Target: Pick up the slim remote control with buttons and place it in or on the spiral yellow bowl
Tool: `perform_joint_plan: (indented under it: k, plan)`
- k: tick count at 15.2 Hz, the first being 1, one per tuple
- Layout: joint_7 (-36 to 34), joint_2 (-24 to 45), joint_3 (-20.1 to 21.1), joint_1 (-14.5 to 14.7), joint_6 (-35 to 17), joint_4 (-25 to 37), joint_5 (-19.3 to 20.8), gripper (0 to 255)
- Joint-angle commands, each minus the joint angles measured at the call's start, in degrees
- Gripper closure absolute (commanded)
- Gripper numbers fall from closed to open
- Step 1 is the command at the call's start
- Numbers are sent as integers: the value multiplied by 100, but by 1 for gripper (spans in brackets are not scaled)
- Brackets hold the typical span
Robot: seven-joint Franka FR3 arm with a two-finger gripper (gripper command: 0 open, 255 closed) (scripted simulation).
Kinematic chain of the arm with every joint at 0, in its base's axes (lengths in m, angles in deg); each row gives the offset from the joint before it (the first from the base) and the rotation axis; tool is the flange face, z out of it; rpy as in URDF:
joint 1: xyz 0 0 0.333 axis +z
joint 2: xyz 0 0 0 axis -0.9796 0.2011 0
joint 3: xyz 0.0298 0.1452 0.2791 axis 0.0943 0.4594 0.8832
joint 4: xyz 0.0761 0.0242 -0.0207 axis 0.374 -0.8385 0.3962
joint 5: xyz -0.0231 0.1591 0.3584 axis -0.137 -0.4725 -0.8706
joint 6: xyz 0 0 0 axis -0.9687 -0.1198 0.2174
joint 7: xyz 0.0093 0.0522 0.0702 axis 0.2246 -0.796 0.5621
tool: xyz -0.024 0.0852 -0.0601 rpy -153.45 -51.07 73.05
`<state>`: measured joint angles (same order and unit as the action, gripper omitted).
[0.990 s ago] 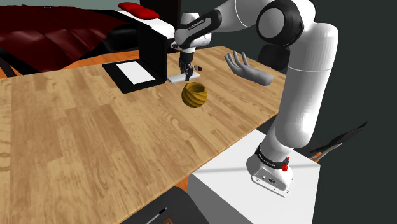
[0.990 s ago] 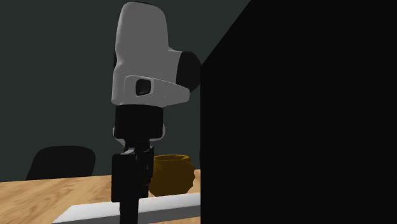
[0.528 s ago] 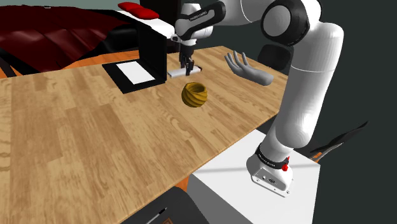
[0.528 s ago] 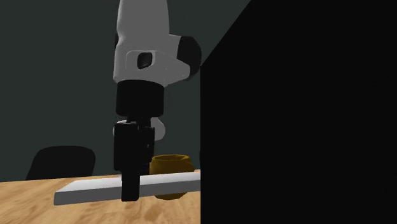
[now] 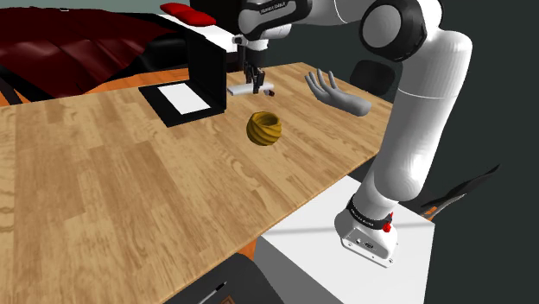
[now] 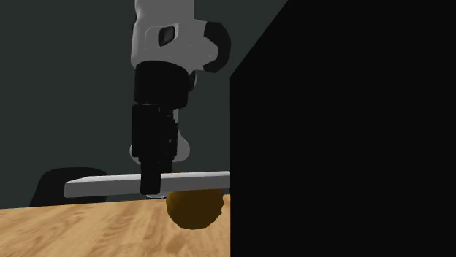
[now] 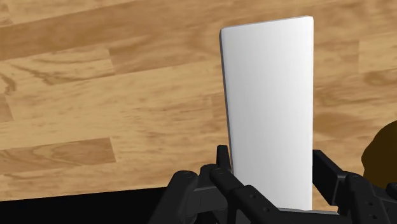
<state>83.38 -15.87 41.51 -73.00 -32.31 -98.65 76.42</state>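
Remote control hangs level above the worktop, pinched across its width by your hand; the yellow bowl lies lower, toward the stand side.

surface: wooden table | on it — yellow bowl, black box, grey hand

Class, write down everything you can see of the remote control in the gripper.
The remote is a slim, plain white slab with rounded corners; no buttons are drawn. The black jaws clasp it across its width, nothing else touching it. It hangs roughly level above the wooden table, beside the black box and near the yellow bowl.
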Motion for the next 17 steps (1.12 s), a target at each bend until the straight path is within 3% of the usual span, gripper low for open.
perform_joint_plan:
  k: [1,9,17]
  plan:
    - [-15,-33,-1,5,156,124,14,255]
    - [-38,-122,-12,3,712,595,48,255]
    - [-832,-1884,265,390,313,-1506,547,255]
